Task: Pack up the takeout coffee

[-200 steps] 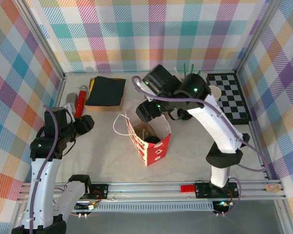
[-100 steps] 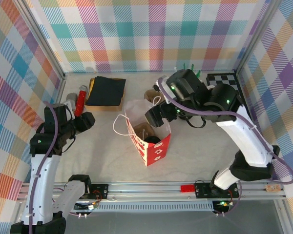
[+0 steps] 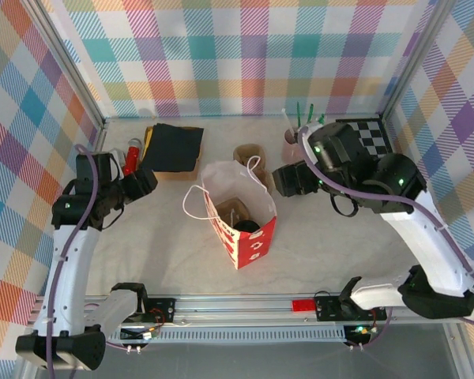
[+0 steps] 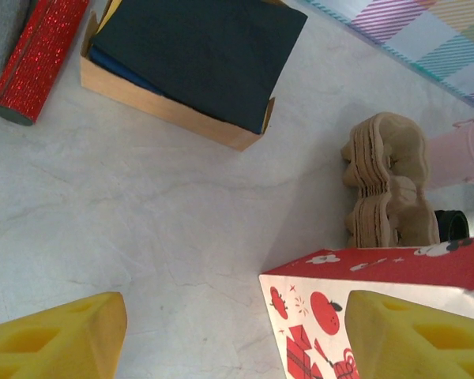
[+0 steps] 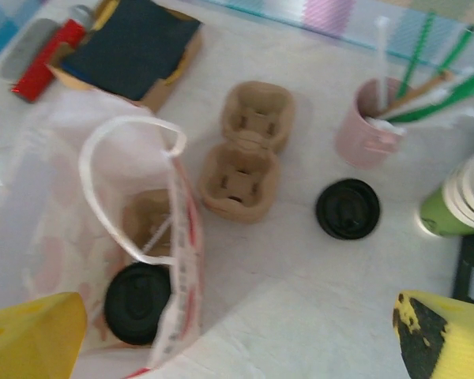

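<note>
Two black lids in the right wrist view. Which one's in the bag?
The lower-left lid, down inside the bag. The other lid lies loose on the table by the pink cup.

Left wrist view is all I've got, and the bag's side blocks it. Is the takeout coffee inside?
Observer: Yes. The right wrist view looks down into the paper bag, and the takeout coffee stands inside, black lid up.
Operator: Loose or in something?
Observer: It appears seated in a brown cardboard carrier in the bag.
Operator: Right end effector holding anything?
Observer: No, the right end effector is open and empty, beside the bag.
</note>
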